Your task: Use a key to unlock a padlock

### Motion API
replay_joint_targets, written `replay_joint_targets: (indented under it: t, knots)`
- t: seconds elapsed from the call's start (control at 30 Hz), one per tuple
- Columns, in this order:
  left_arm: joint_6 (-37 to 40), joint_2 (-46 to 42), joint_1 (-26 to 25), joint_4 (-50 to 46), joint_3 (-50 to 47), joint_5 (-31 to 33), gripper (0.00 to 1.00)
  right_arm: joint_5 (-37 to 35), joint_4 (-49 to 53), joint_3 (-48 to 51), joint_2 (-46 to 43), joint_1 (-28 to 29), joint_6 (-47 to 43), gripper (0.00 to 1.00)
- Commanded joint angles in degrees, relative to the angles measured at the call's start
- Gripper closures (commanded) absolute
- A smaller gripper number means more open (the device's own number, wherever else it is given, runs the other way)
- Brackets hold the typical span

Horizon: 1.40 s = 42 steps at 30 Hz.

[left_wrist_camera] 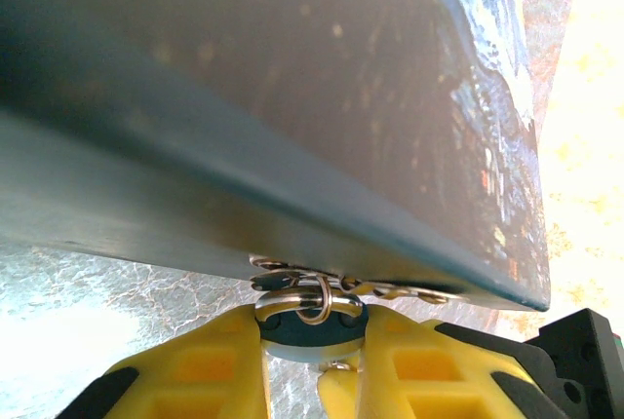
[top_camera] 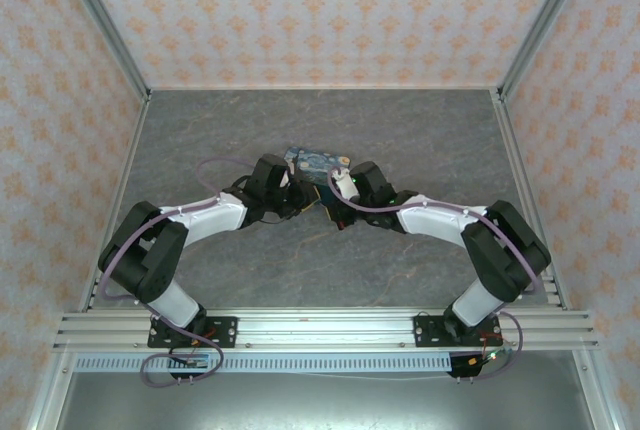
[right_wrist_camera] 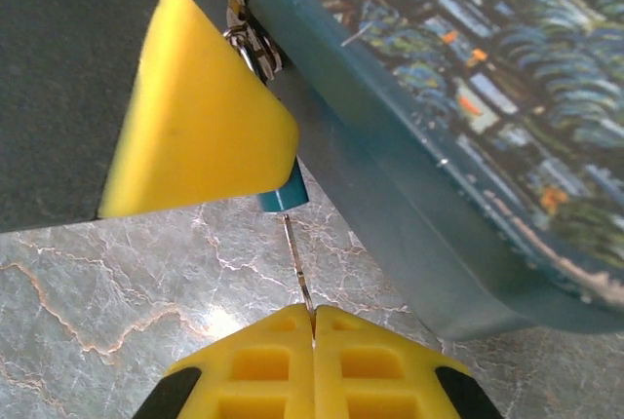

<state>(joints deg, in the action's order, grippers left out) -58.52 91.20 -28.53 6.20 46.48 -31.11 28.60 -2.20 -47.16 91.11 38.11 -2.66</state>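
Between the tabletop's [top_camera: 420, 130] side edges, left jaws are clamping the tiny teal-blue padlock [left_wrist_camera: 310, 333] (hooked to a swirly-painted tin [right_wrist_camera: 468, 97]); right jaws are pinching the thin silvery key [right_wrist_camera: 297, 263].

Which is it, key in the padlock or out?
At the keyhole: the key, pinched in the right gripper, meets the bottom end of the padlock. Whether it is seated inside, cannot tell.

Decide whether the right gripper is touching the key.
Touching. The right wrist view shows the right gripper shut on the thin key, whose shaft emerges from between its yellow fingers and runs up toward the teal padlock.
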Motion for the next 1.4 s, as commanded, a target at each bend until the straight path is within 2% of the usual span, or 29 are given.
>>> replay_joint_targets:
  t: [0.0, 0.93, 1.37]
  knots:
    - [-0.1, -2.2, -0.56, -0.62, 1.33, -0.26, 0.78, -1.55, -0.52, -1.49, 0.55, 0.39, 0.06, 1.0]
    - [-1.8, -1.73, -0.84, 0.95, 0.91, -0.52, 0.78, 1.59, -8.85, 0.88, 0.51, 0.39, 3.35, 1.0]
    - [-4.25, -1.99, -0.89, 1.19, 0.8, -0.63, 0.78, 0.58, -11.07, 3.54, -0.66, 0.39, 4.46, 1.0]
